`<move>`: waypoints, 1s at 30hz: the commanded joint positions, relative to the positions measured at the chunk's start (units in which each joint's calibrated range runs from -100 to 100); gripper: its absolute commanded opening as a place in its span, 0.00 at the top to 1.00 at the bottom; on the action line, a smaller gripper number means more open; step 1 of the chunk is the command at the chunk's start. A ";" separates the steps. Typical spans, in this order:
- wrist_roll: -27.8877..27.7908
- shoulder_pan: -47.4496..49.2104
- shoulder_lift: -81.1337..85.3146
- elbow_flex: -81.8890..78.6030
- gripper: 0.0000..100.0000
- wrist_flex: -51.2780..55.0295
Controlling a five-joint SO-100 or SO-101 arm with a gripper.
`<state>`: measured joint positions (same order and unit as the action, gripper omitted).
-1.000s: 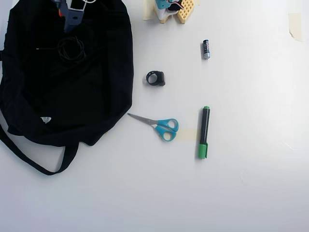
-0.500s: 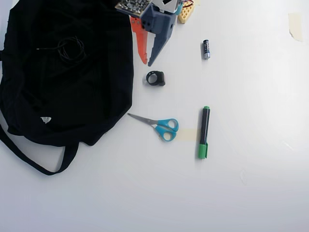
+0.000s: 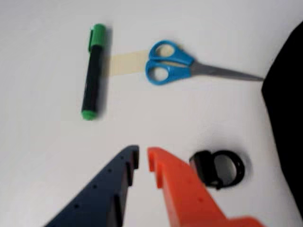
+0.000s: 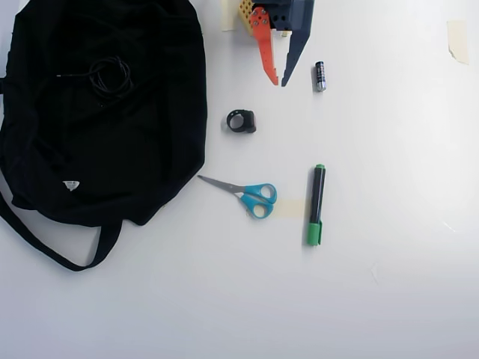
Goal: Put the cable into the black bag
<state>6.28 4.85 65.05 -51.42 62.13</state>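
A plain white surface (image 4: 224,299) fills both views, evenly and brightly lit, with only soft, short shadows. Pale strips of tape (image 4: 456,39) are stuck to it near the overhead view's top right corner. No walls, floor or windows show.

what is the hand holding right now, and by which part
Nothing. The hand hangs empty above the table with its fingers slightly apart, and the cable lies coiled on the black bag.

White table (image 4: 224,299), black bag (image 4: 150,149) lay at overhead left, black watch (image 4: 241,121) beside it, blue-handled scissors (image 4: 251,195), green-capped marker (image 4: 316,204), small battery (image 4: 319,76), tape strips (image 4: 456,39).
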 commanded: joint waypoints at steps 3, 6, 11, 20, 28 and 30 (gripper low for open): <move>-0.87 3.75 14.21 -10.58 0.98 -0.54; -5.12 4.95 20.76 -16.96 0.98 -0.29; -5.86 4.95 30.97 -25.76 0.98 0.23; -5.86 5.02 34.62 -31.24 0.98 10.22; -5.91 4.95 34.62 -35.92 0.98 15.82; -5.91 4.95 34.62 -37.08 0.98 15.22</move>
<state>0.32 9.55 98.84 -86.56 76.73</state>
